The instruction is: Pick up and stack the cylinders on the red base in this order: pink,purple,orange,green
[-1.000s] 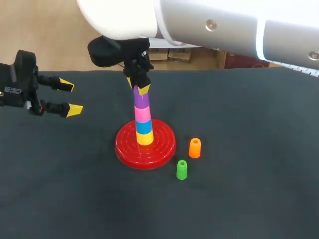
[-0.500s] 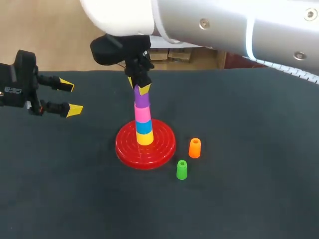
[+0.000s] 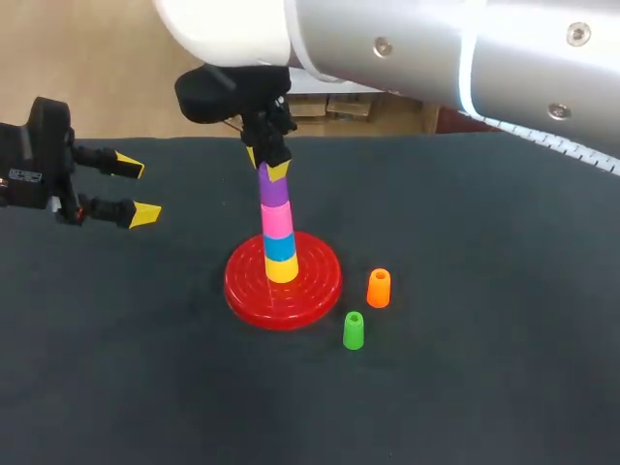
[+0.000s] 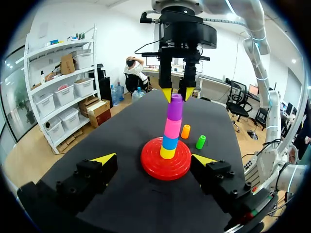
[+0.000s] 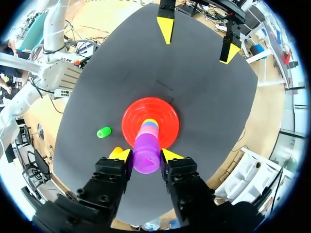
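Right gripper (image 3: 267, 165) clamps the purple cylinder (image 3: 274, 192) seated on the pink cylinder (image 3: 277, 222); left gripper (image 3: 139, 190) hangs open.

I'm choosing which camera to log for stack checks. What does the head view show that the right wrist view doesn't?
Head view only: the whole of the orange cylinder, standing on the table near the stack. Right wrist view only: the purple cylinder seen from above, with the right tool touching it from two sides. Both: the red base, the green cylinder and the open left tool.
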Robot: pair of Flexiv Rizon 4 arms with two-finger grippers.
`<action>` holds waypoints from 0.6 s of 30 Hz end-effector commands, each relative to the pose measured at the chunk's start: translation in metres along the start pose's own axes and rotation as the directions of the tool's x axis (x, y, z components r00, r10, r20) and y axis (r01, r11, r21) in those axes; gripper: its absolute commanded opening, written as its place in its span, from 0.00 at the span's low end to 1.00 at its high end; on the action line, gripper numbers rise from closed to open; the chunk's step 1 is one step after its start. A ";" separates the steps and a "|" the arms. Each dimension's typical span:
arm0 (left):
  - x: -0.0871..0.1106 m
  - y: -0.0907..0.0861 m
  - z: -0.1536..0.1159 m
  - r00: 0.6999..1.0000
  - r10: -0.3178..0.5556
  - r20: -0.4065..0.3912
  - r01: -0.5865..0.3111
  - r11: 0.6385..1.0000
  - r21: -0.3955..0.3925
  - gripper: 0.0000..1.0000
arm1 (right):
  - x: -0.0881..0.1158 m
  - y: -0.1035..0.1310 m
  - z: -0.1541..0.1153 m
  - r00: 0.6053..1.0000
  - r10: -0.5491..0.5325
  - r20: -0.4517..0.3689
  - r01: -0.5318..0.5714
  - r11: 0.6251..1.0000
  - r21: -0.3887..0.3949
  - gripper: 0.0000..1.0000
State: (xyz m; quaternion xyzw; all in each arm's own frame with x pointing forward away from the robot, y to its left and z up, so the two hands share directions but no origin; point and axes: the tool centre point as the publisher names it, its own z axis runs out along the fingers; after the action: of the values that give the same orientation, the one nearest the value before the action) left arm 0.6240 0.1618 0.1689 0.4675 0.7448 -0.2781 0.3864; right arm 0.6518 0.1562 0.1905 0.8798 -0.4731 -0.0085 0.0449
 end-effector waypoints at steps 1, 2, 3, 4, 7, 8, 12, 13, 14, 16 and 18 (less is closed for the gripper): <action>0.002 0.002 0.001 1.000 0.003 0.003 -0.003 1.000 0.002 1.00 | -0.001 -0.003 0.002 1.000 -0.004 0.004 0.004 1.000 -0.008 0.00; 0.002 0.002 0.001 1.000 0.003 0.003 -0.003 1.000 0.002 1.00 | -0.002 -0.002 0.003 1.000 -0.005 0.006 0.005 1.000 -0.011 0.00; 0.002 0.002 0.001 1.000 0.003 0.003 -0.003 1.000 0.002 1.00 | -0.002 -0.001 0.004 1.000 -0.003 0.010 0.004 1.000 -0.015 0.00; 0.002 0.002 0.001 1.000 0.003 0.003 -0.003 1.000 0.002 1.00 | -0.003 0.000 0.005 1.000 -0.003 0.011 0.003 1.000 -0.016 0.00; 0.002 0.002 0.001 1.000 0.003 0.003 -0.003 1.000 0.002 1.00 | -0.004 0.005 0.007 1.000 0.003 0.013 -0.003 1.000 -0.021 0.00; 0.002 0.002 0.001 1.000 0.003 0.003 -0.003 1.000 0.002 1.00 | -0.004 0.007 0.007 1.000 0.008 0.013 -0.008 1.000 -0.021 0.00; 0.002 0.002 0.001 1.000 0.003 0.003 -0.003 1.000 0.002 1.00 | -0.005 0.013 0.009 1.000 0.026 0.009 -0.026 1.000 -0.017 0.00; 0.002 0.002 0.001 1.000 0.003 0.003 -0.003 1.000 0.002 1.00 | -0.006 0.014 0.011 1.000 0.031 0.007 -0.030 0.999 -0.016 0.00; 0.002 0.002 0.001 1.000 0.003 0.003 -0.003 1.000 0.002 1.00 | -0.007 0.015 0.012 0.999 0.038 0.007 -0.038 0.999 -0.015 0.00; 0.002 0.002 0.001 1.000 0.003 0.003 -0.003 1.000 0.002 1.00 | -0.009 0.018 0.015 0.998 0.054 0.009 -0.054 0.998 -0.009 0.00; 0.002 0.002 0.001 1.000 0.003 0.003 -0.003 1.000 0.002 1.00 | -0.011 0.020 0.017 0.997 0.072 0.010 -0.072 0.997 0.002 0.00</action>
State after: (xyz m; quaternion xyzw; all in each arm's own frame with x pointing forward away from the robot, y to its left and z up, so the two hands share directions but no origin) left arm 0.6240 0.1618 0.1689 0.4675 0.7448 -0.2781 0.3864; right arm 0.6391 0.1595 0.1837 0.8632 -0.5013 -0.0196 0.0563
